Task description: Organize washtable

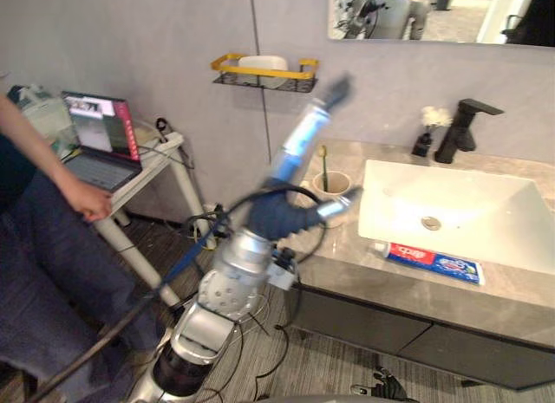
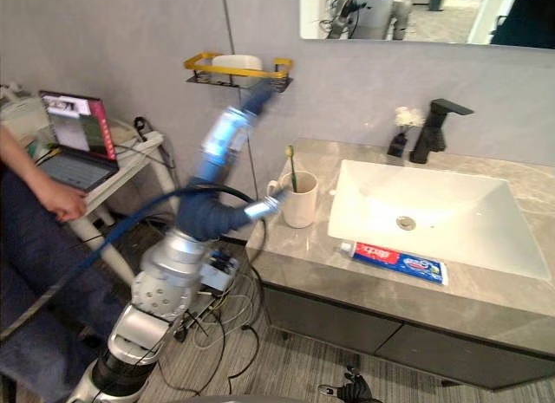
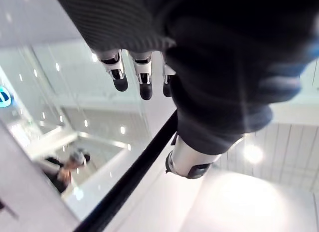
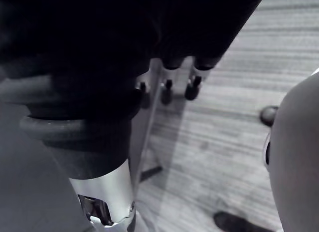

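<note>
A red, white and blue toothpaste tube [image 1: 431, 262] lies flat on the grey counter [image 1: 364, 273] in front of the white basin [image 1: 512, 238]. A cream cup [image 2: 299, 199] with a toothbrush standing in it sits at the counter's left end. My left arm reaches up past the cup, and its hand [image 2: 258, 95] is blurred just below the wall shelf [image 1: 264, 72]. In its wrist view the left hand [image 3: 224, 67] has straight fingers [image 3: 118, 72] and holds nothing. My right hand [image 4: 75, 67] hangs over the floor with relaxed, empty fingers [image 4: 192, 88].
A black faucet [image 1: 460, 130] and a small dark bottle with white flowers [image 1: 425, 134] stand behind the basin. The yellow-rimmed shelf holds a white soap. At the left a person [image 1: 52, 212] sits by a white side table [image 1: 156, 160] with an open laptop [image 1: 100, 139].
</note>
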Tool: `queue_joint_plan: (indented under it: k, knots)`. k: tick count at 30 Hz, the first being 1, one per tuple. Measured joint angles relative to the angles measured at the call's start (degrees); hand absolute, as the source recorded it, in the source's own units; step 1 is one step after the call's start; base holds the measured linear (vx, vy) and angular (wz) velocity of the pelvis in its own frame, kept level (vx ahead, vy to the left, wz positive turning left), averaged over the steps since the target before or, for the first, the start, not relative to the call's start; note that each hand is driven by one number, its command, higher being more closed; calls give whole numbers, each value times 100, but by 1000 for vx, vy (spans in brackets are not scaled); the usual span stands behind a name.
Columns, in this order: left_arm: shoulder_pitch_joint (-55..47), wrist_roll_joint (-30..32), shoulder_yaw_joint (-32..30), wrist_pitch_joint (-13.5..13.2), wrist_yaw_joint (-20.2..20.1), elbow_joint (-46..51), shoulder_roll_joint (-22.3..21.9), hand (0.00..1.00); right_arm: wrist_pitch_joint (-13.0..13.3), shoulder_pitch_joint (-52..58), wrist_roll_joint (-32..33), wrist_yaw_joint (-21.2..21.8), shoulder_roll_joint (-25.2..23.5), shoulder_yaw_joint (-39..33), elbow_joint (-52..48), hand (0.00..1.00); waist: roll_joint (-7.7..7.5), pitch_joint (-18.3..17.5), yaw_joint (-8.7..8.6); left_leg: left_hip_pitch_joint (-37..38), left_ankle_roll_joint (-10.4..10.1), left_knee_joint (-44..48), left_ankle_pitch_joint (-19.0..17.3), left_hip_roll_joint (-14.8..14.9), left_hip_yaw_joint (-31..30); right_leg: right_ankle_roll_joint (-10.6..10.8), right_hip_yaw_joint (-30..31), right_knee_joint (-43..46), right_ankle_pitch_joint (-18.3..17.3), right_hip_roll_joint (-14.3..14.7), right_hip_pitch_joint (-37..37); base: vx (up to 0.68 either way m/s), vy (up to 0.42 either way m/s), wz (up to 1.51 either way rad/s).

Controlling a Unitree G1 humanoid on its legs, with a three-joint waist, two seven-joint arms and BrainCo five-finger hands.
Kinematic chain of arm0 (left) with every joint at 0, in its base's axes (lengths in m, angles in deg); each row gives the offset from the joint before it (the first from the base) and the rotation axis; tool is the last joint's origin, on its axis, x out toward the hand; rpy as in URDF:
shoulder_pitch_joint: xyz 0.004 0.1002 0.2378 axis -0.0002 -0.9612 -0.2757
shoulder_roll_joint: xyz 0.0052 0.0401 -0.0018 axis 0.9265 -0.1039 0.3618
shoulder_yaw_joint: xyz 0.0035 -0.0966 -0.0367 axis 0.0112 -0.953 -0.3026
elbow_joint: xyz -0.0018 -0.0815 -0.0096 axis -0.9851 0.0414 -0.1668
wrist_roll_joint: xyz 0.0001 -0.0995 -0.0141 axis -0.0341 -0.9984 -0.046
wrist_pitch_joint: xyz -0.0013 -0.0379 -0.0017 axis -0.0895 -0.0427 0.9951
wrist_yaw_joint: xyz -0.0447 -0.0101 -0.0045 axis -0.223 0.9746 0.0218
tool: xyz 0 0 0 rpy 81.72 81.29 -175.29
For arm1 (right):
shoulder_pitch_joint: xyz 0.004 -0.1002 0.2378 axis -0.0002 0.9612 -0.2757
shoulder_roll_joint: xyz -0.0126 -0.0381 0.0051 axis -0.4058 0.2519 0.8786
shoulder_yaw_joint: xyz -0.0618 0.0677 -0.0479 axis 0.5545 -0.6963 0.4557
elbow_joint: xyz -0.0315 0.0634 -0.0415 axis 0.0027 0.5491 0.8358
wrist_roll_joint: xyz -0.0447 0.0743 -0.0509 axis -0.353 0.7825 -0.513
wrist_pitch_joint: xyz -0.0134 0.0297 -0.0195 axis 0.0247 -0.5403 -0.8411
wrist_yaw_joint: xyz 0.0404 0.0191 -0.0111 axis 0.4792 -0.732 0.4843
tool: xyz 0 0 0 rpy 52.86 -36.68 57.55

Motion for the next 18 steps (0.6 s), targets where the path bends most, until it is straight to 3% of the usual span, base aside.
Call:
queue_joint_plan:
  k: [4, 9, 18]
  knots:
    - [611, -260, 336, 11, -361, -586, 50, 0, -10, -120, 4, 105, 66, -78, 149, 0, 44, -36, -142, 7, 0, 0, -1, 6, 159, 2, 185, -177, 133, 16, -35, 2, 14, -23]
    - [926, -311, 465, 51, -479, -1032, 58, 0, -29, -267, 58, 112, 104, -90, 297, 0, 45, -32, -362, 10, 1, -1, -4, 16, 232, -1, 292, -202, 175, 19, -93, -27, 7, -13]
    - [1192, -275, 698, 145, -490, -1511, 105, 0, -26, -347, 118, 117, 226, -40, 356, 0, 48, -4, -545, 23, 2, 0, -23, 63, 478, 0, 592, -388, 347, 65, -188, -33, 5, -16]
